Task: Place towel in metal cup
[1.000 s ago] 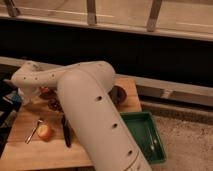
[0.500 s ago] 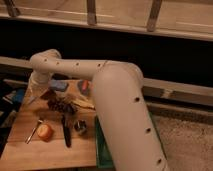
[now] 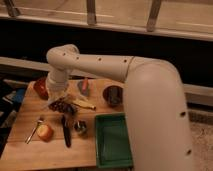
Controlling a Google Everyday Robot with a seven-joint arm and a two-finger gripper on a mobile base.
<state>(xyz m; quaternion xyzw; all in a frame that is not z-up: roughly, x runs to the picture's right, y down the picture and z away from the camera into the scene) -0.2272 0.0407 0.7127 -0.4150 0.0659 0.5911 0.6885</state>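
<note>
A bunch of dark grapes lies on the wooden table [image 3: 30,152], left of centre. My gripper [image 3: 59,100] hangs from the white arm [image 3: 100,65] and is raised above the grapes. The small metal cup [image 3: 80,127] stands upright on the table, a little to the right of and in front of the grapes. Nothing shows inside the cup.
A red bowl [image 3: 41,87] sits at the back left and a dark bowl [image 3: 112,95] at the back right. A green tray [image 3: 112,142] lies at the front right. A banana [image 3: 84,104], a black knife [image 3: 65,132], an orange fruit [image 3: 45,131] and a fork [image 3: 34,130] lie around the cup.
The arm has swung back and to the right, uncovering the table. The gripper has moved right from the table's left edge to above the dark grapes.
</note>
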